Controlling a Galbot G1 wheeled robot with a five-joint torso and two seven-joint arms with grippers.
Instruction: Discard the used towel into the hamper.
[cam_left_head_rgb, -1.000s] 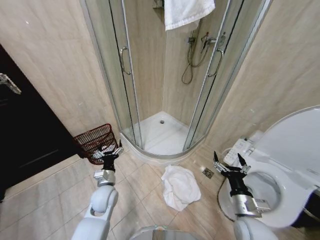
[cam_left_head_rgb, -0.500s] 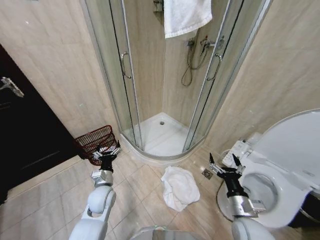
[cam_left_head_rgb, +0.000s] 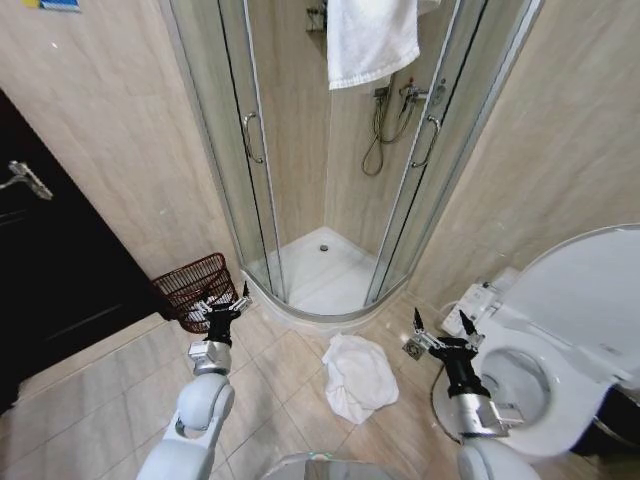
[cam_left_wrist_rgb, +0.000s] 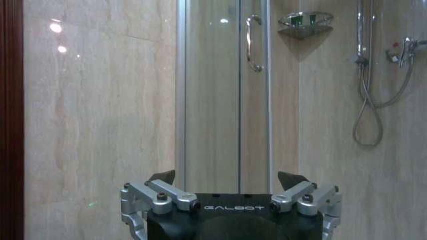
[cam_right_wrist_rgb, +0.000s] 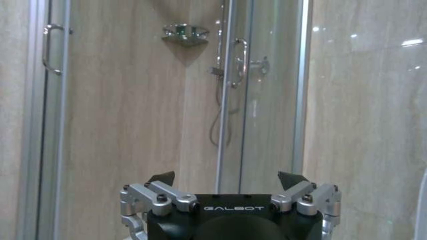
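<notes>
The hamper (cam_left_head_rgb: 192, 288), a dark reddish-brown wire basket flaring to its rim, stood just beyond the left gripper (cam_left_head_rgb: 224, 303), whose fingers were spread and empty. The crumpled white towel (cam_left_head_rgb: 358, 374) lay on the floor tiles between both arms, nearer the right gripper (cam_left_head_rgb: 441, 333) (also spread). A good pickup probably meant descending onto its bunched middle.

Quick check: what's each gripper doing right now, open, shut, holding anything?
Left gripper: open, empty, raised beside the hamper.
Right gripper: open, empty, raised near the toilet.
</notes>
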